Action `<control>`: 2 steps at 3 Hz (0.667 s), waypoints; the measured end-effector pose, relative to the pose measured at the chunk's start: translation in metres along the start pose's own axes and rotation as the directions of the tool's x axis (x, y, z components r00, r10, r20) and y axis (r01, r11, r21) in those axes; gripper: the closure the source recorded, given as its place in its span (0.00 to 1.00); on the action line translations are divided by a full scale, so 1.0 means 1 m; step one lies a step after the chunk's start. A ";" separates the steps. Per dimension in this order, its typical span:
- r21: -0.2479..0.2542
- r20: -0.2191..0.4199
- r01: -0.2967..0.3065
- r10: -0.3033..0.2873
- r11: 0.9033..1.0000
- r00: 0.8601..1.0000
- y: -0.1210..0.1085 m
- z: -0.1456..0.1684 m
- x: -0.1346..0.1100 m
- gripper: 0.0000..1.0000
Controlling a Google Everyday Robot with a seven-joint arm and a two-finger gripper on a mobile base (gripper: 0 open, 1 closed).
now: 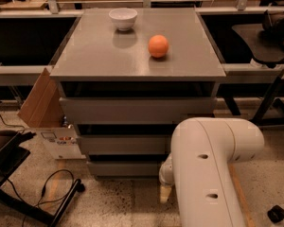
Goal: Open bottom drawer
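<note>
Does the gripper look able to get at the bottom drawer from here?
Probably yes: the gripper hangs low by the right end of the bottom drawer, nothing visible between them, though the arm hides that corner.

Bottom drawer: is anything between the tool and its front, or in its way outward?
Nothing visible does. The tool hangs low by the right end of the bottom drawer, beside the robot's arm. The black cable on the floor seems left of the drawer's path.
</note>
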State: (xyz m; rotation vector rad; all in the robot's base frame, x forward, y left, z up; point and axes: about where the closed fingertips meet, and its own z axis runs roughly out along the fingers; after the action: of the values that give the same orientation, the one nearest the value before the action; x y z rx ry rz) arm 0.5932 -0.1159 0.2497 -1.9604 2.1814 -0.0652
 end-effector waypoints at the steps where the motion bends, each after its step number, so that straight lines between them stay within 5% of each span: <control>1: 0.028 0.007 0.004 -0.004 1.000 1.000 -0.006 0.031 0.006 0.00; 2: 0.067 0.000 0.006 -0.006 0.998 1.000 -0.020 0.038 0.011 0.00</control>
State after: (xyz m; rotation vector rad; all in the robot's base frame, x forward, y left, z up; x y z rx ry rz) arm 0.6191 -0.1251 0.2146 -1.9308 2.1444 -0.1371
